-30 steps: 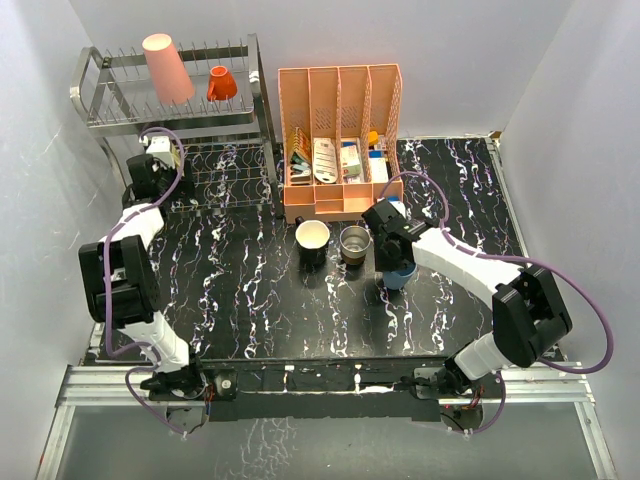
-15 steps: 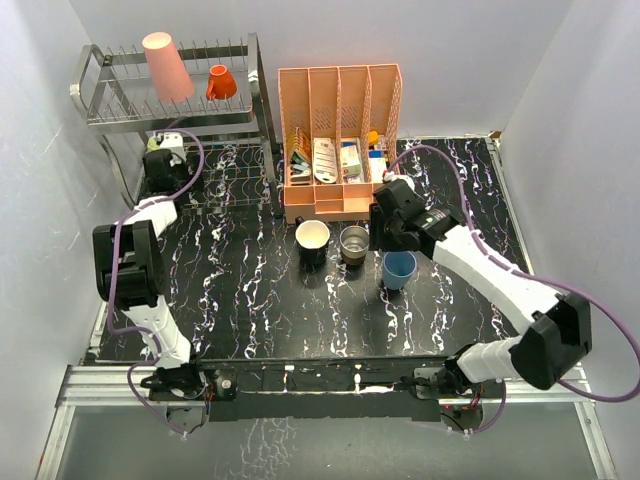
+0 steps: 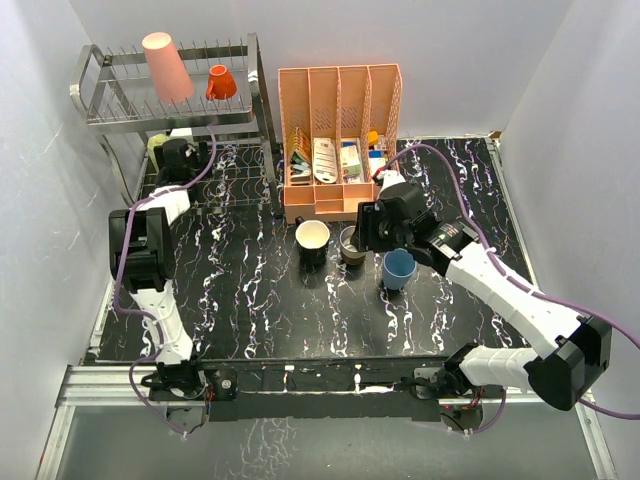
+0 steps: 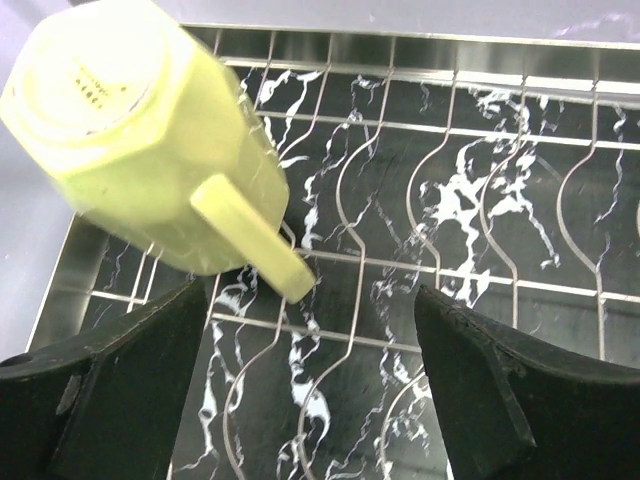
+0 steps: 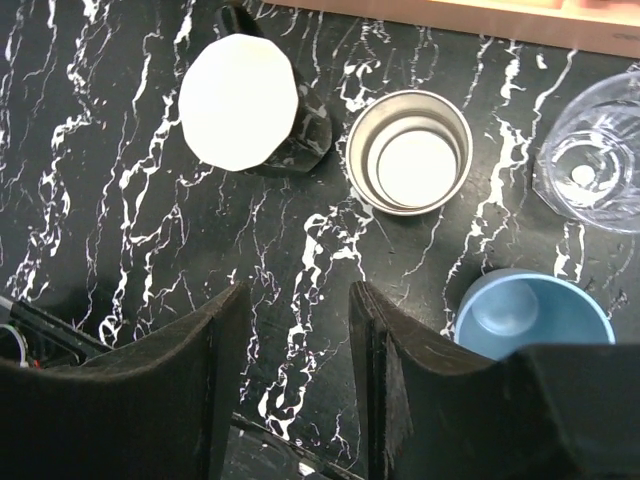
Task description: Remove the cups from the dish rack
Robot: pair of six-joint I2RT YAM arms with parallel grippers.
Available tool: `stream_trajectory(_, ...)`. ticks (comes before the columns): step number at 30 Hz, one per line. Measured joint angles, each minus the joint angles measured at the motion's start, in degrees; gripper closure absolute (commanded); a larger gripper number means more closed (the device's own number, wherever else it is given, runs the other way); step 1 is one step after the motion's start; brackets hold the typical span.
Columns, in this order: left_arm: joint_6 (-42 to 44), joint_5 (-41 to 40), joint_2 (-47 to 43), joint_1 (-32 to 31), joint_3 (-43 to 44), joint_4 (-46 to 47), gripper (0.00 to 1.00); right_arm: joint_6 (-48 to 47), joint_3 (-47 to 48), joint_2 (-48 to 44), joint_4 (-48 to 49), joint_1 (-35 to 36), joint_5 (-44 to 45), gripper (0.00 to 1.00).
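- At the far left, the dish rack [image 3: 98,104] holds three cups, so by my judgement the task is a little more than half done.
- On its lower tier the pale yellow mug [image 4: 135,130] lies tilted on the wires, with the handle pointing toward the left gripper [image 4: 310,335].
- This gripper is wide open, one finger at each side of the handle. It does not touch the mug, so the grasp is not yet made.
- On the upper tier the pink tumbler [image 3: 165,67] stands upside down, and near it to the right is the tiny orange cup [image 3: 221,83]. Both are untouched.
- In the middle of the table [image 3: 250,300], in front of the peach organizer [image 3: 340,135], four cups are already unloaded and upright.
- These are the black mug [image 5: 245,100], the brown metallic cup [image 5: 410,150], the clear glass [image 5: 600,165] and, nearer to the arms, the blue cup [image 5: 530,315].
- The right gripper [image 5: 298,340] hovers over this group, partly open, with nothing between its fingers.
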Motion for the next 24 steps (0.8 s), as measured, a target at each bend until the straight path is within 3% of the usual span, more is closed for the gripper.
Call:
stream_trajectory(17,-4.5,-0.5,5.9,-0.2,6.0,0.3,0.31,-2.9,-3.5,-0.7,5.8,1.5,-3.6,0.66)
stream_trajectory(24,-5.6,0.0,9.2,0.0,9.1,1.0,0.41,-3.3,-3.5,-0.8,7.1,2.1,-4.4,0.68)
